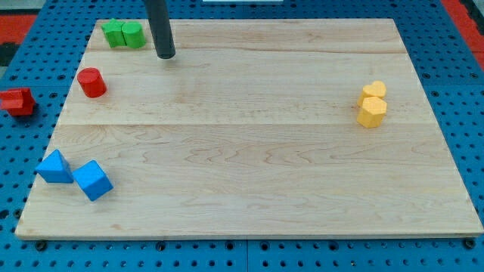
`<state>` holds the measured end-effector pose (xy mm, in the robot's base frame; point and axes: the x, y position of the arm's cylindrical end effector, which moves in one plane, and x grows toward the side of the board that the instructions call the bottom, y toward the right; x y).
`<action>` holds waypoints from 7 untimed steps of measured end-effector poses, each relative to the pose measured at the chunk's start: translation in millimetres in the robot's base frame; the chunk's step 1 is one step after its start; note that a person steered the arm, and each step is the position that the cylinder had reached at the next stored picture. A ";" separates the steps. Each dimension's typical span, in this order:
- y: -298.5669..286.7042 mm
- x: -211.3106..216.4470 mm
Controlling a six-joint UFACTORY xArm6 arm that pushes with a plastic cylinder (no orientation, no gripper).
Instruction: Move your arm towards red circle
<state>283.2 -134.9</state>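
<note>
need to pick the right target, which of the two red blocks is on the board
The red cylinder, near the board's left edge, below and left of my tip. The other red block lies off the board on the blue pegboard, further left.

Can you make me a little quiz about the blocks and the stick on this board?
1. True or false: my tip touches the red circle.
2. Which blocks are closest to my tip? A) the two green blocks B) the two yellow blocks C) the two blue blocks
3. Fill in: one red block lies off the wooden board, past the view's ____ edge.

Key:
1. False; the red circle sits apart, toward the view's lower left of my tip.
2. A
3. left
</note>
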 end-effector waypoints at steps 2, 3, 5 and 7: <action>0.0 -4.0; -1.3 -4.0; -10.5 12.6; -36.4 67.8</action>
<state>351.0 -171.3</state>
